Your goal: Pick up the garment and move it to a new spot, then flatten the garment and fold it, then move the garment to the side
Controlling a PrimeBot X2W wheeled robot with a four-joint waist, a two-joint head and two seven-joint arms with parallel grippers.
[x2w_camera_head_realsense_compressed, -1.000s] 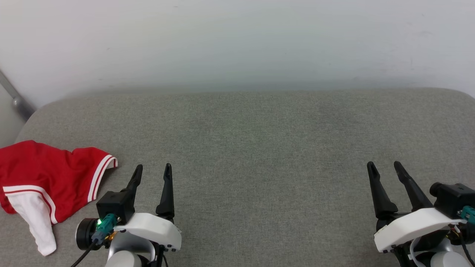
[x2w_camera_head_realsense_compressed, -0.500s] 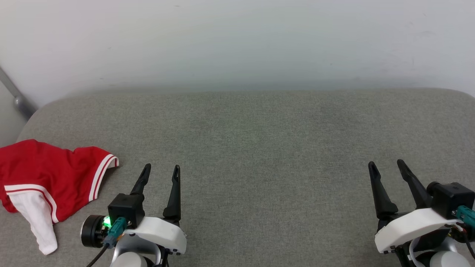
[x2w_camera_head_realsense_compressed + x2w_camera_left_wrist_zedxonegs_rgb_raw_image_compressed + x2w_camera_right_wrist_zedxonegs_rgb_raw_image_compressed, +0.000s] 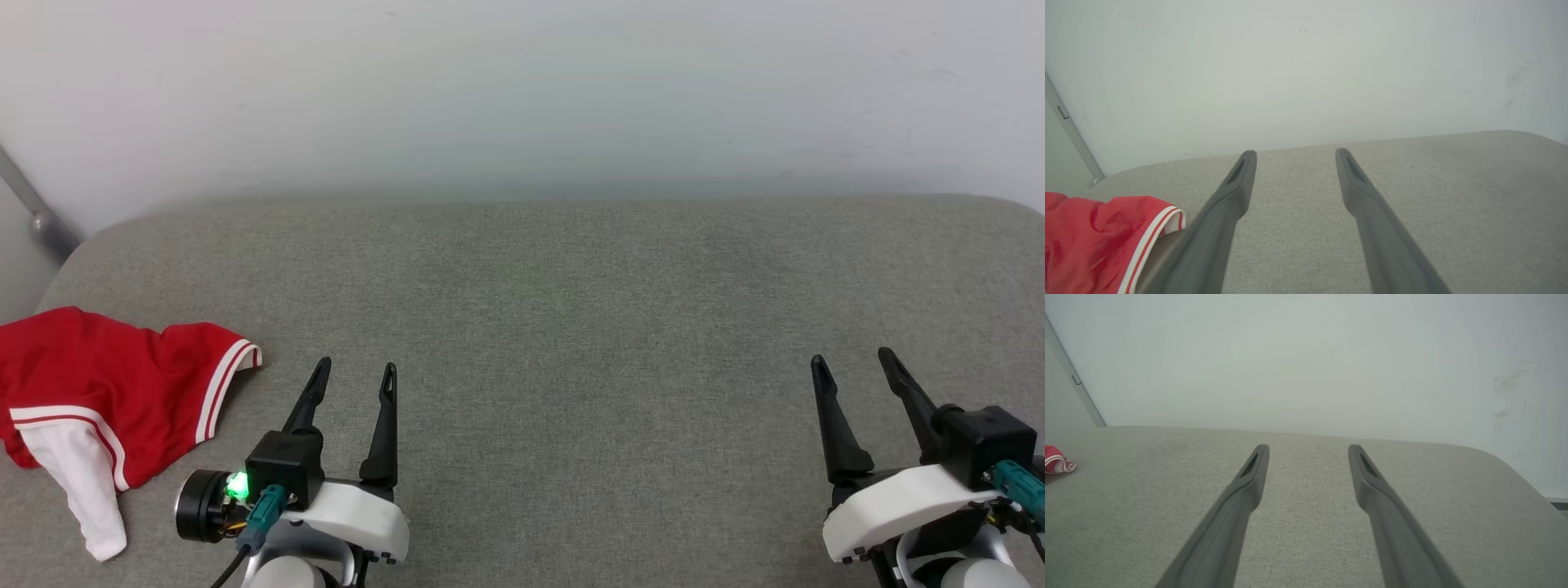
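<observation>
- Left gripper (image 3: 357, 365), at 7 o'clock in the head view, has its fingers apart and holds nothing.
- Right gripper (image 3: 850, 356), at 4 o'clock, is likewise spread and empty.
- Red shirt (image 3: 98, 384) lies crumpled at 9 o'clock on the grey cushion (image 3: 555, 327), touching neither.

Honestly nothing readable anywhere, no text, labels or numbers. The garment (image 3: 98, 384) just shows plain red fabric, a white sleeve and striped trim.
</observation>
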